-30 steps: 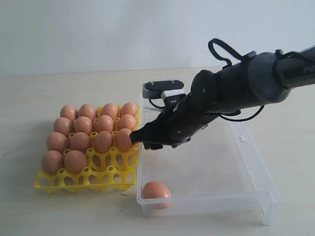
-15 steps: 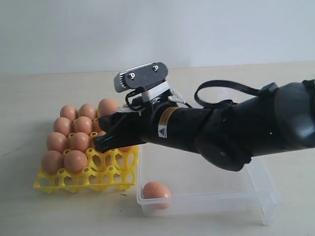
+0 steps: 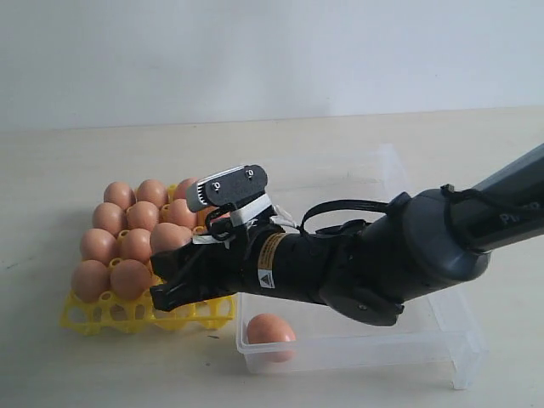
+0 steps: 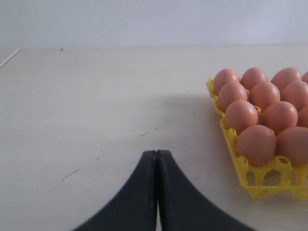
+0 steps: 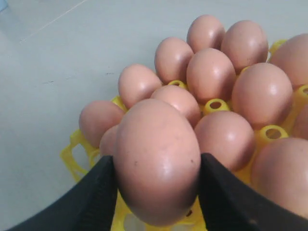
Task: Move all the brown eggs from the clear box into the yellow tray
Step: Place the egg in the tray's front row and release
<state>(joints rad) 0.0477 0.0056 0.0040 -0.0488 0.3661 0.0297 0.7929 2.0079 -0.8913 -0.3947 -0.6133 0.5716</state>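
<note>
My right gripper (image 3: pixel 174 270) reaches across from the right and is shut on one brown egg (image 3: pixel 168 237), just over the front right cups of the yellow tray (image 3: pixel 85 320). In the right wrist view this held egg (image 5: pixel 156 144) fills the space between the two black fingers (image 5: pixel 98 192), with the tray's eggs close behind. Several brown eggs (image 3: pixel 119 246) sit in the tray's back rows. One egg (image 3: pixel 270 329) lies in the near left corner of the clear box (image 3: pixel 442 333). My left gripper (image 4: pixel 157 153) is shut on nothing above bare table beside the tray (image 4: pixel 250 185).
The right arm's black body lies across the clear box and hides much of its floor and the tray's right columns. The pale table (image 3: pixel 51 170) surrounds both. A white wall stands behind.
My right gripper carried its egg out of the box leftward over the tray, then sank lower toward the front cups. The egg in the box corner has not moved.
</note>
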